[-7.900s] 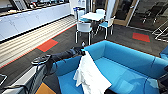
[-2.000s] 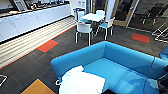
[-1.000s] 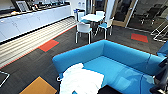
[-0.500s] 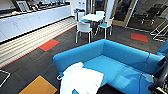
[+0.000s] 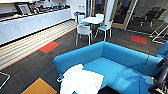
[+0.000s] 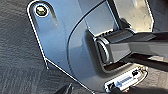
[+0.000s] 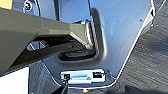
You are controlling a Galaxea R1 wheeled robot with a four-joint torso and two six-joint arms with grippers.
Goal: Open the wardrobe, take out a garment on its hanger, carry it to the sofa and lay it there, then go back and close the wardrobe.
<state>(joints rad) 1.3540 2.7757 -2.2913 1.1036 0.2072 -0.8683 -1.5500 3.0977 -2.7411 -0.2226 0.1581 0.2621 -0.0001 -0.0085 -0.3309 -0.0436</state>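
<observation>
Head view: one garment [image 5: 81, 81] on one sofa [image 5: 120, 67]

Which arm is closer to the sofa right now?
Right, probably: the right arm is at the sofa's right end, while the left wrist view looks onto dark carpet.

bright blue sofa [image 5: 120, 62], plain white garment [image 5: 81, 81] on its seat, dark grey carpet [image 5: 37, 62] with red [image 5: 49, 47] and orange [image 5: 40, 87] squares, pale striped floor strip [image 5: 30, 42], white counter cabinets [image 5: 30, 23], white chairs [image 5: 83, 31] with blue seats, white table [image 5: 92, 20]
</observation>
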